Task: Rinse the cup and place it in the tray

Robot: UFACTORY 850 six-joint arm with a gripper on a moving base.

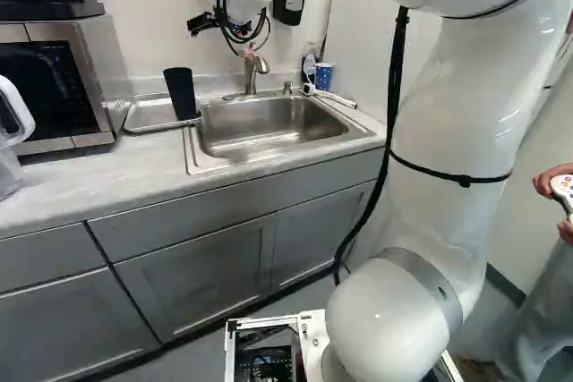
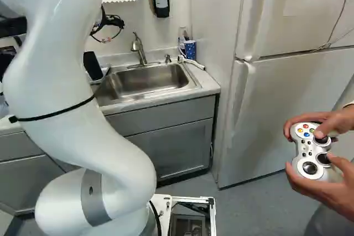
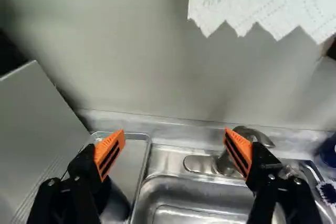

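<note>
Orange pads (image 3: 105,146) stand wide apart on my gripper (image 3: 174,131) with nothing between them: I am open and empty. The black cup (image 1: 180,94), which I take to be mine to rinse, stands beside the sink (image 1: 260,128), at the sink-side end of the tray (image 1: 148,114), wide end up. Whether it is rinsed I cannot tell. I judge it light, likely plastic, stiff enough for a mild squeeze but apt to bow if I press hard. Its sides look smooth and narrow toward the foot, so once wet they may creep against me. I would take it from two opposite sides, about mid-height, leaving the mouth free for water from the faucet (image 1: 252,71) behind the sink. Filled, it would weigh more and want a firmer hold.
</note>
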